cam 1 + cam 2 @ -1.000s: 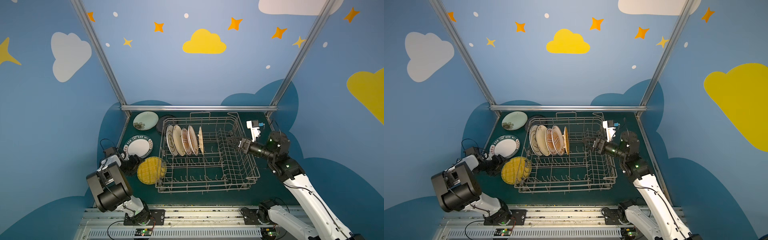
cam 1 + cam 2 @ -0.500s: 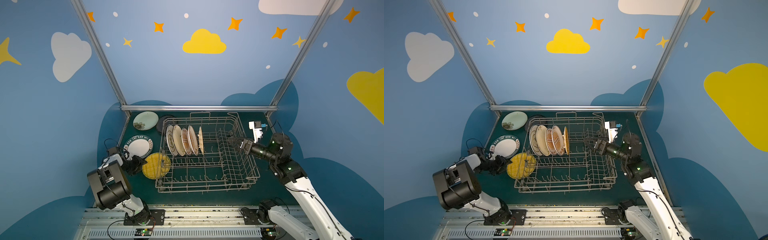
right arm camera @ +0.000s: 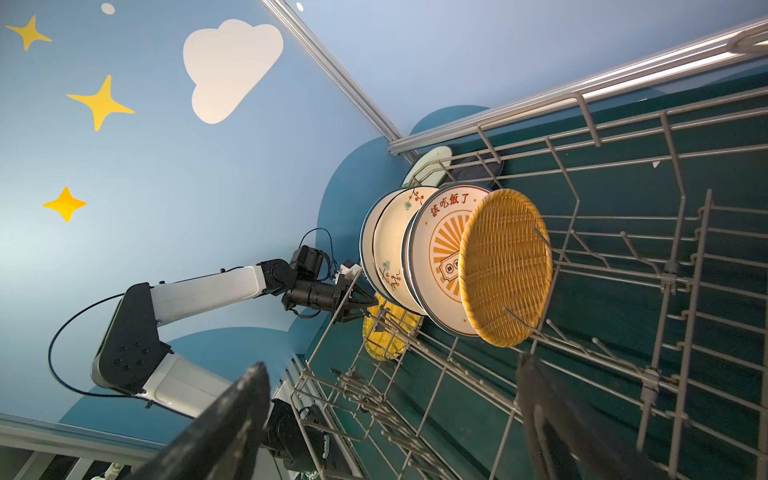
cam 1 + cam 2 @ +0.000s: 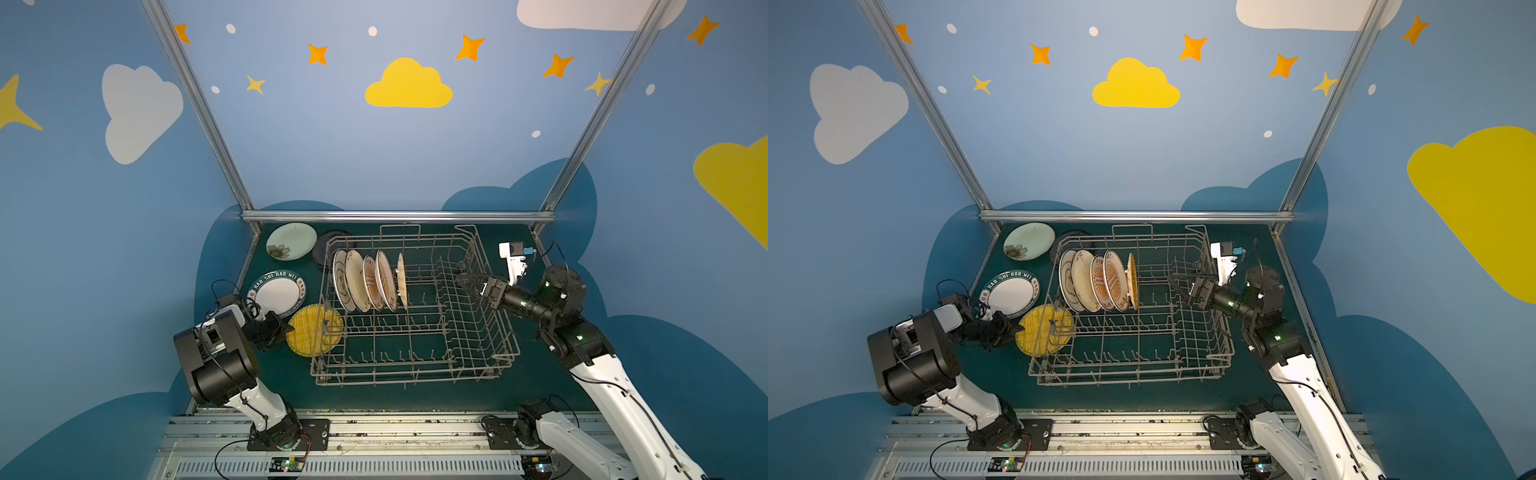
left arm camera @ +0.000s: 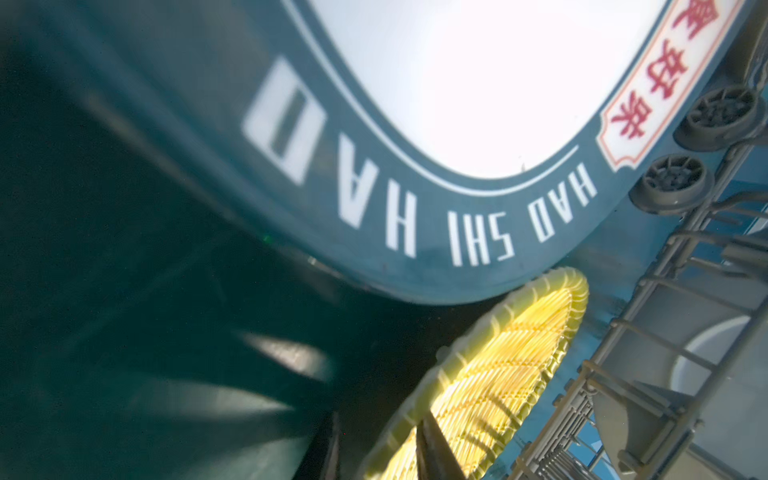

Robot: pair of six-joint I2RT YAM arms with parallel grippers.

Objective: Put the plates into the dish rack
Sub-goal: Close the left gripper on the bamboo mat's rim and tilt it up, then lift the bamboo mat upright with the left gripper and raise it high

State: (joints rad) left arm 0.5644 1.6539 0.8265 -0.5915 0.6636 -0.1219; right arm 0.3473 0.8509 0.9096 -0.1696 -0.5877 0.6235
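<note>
Your left gripper (image 4: 289, 328) has narrowed and now pinches the yellow plate (image 4: 308, 337) by its rim, and the plate has slid against the left wall of the dish rack (image 4: 415, 376). Your right gripper (image 4: 469, 282) stays spread wide over the rack's right side. Left of the rack, the lettered plate (image 4: 277, 292) reads "HAO SHI HAO WEI".

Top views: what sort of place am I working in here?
Probably a staged robot test cell, not a real kitchen: painted cloud-and-star walls, an aluminium frame, and a mounting rail near the dish rack.
</note>
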